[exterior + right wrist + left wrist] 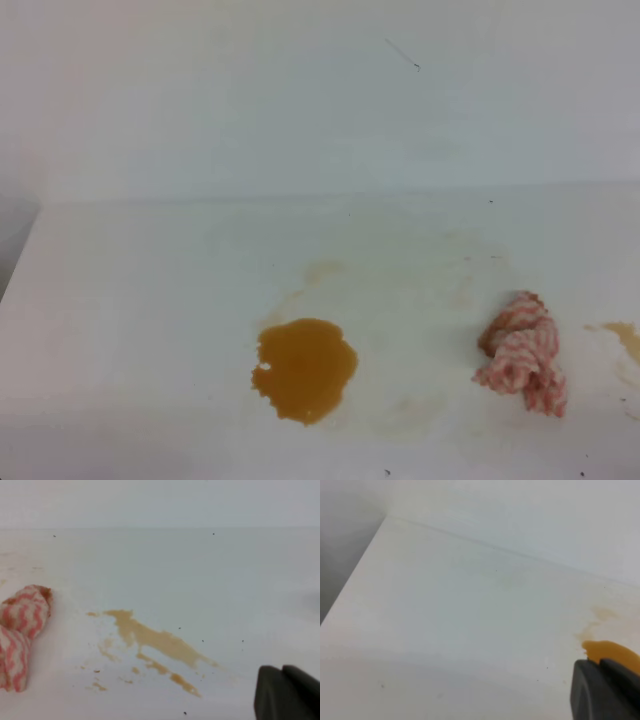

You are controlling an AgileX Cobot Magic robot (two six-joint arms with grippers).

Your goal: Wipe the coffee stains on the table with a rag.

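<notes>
You find the rag [523, 353] lying loose on the table [140, 300], at the right side of the high view, bunched into a small lump with pink-red and white wavy stripes and a brownish patch on its upper left part. Nothing holds it. To its left, well apart, sits the largest of the coffee stains [305, 368], a roundish amber blob that looks wet and thick. A second stain [155, 642] lies on the other side of the rag, close to the right edge of the high view; in the right wrist view it is a thin, streaky tan smear with small droplets around it. Faint tan smudges show also behind the big blob.

I judge that the task is at its first step: the rag is not yet picked up and no wiping is visible on the big blob.

The right gripper [285, 692] shows only as a dark corner low in its wrist view, closed and empty, away from the rag. The left gripper [602, 690] shows the same way, near the edge of the blob, and whether it is open I cannot tell.

For the next move you probably need to open the right pincer, bring it over the rag and close on the raised folds.
</notes>
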